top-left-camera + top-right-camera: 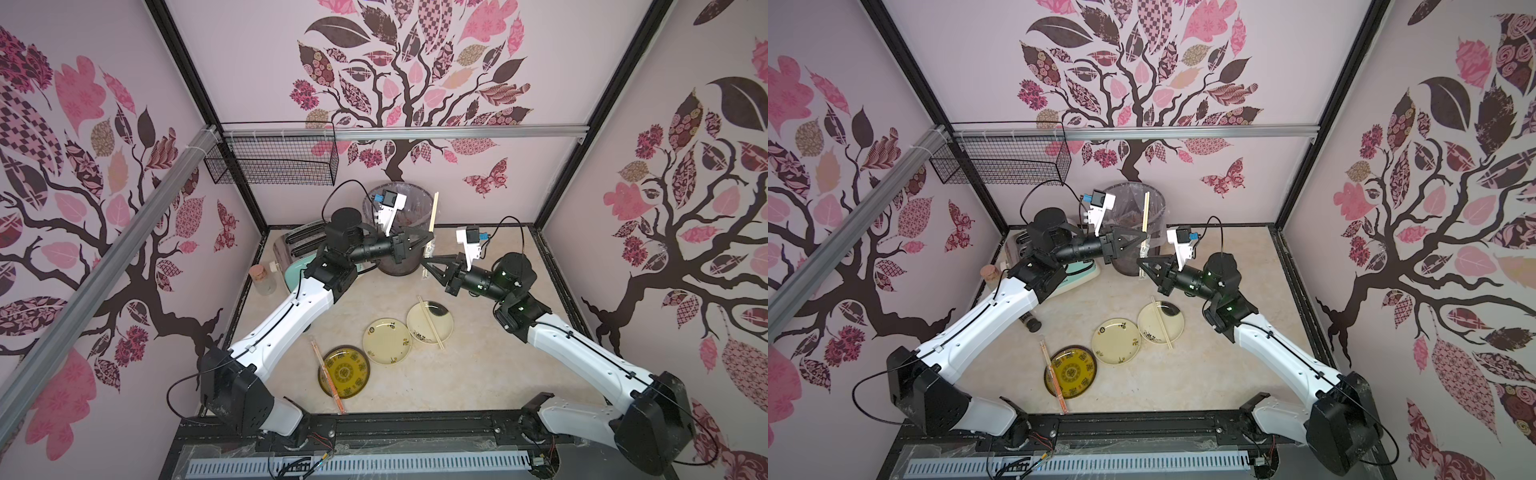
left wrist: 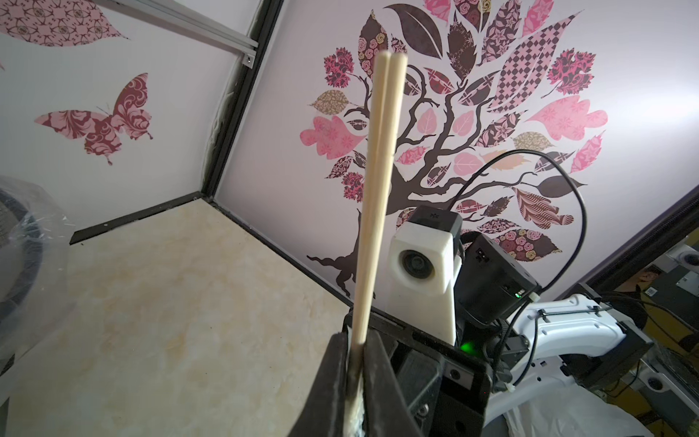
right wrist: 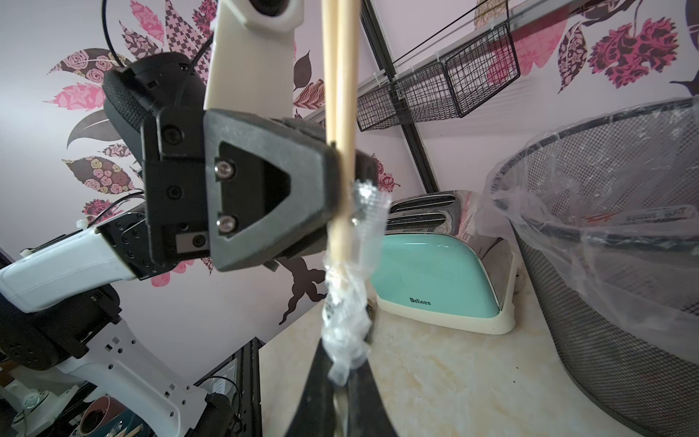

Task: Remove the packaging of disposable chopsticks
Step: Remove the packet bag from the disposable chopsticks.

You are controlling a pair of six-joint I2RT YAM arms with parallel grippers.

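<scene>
Between the two claws, one pair of chopsticks (image 2: 374, 189) stands upright. The left claw (image 3: 334, 181) is clenched on its bare wood, and just below it the right claw (image 3: 342, 365) pinches the crumpled clear sleeve (image 3: 348, 314) bunched on the lower end. Stripping looks nearly done. Next, the claws should draw apart along the sticks, then drop the sleeve in the bin (image 3: 605, 302) beside them.

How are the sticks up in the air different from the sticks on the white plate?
The held chopsticks stand upright, clamped in the left jaws; the plate pair lies flat across the cream plate, untouched. The held chopsticks have a crumpled clear sleeve on their lower part, pinched by the right jaws; the plate pair is bare. Both are pale wooden pairs.
</scene>
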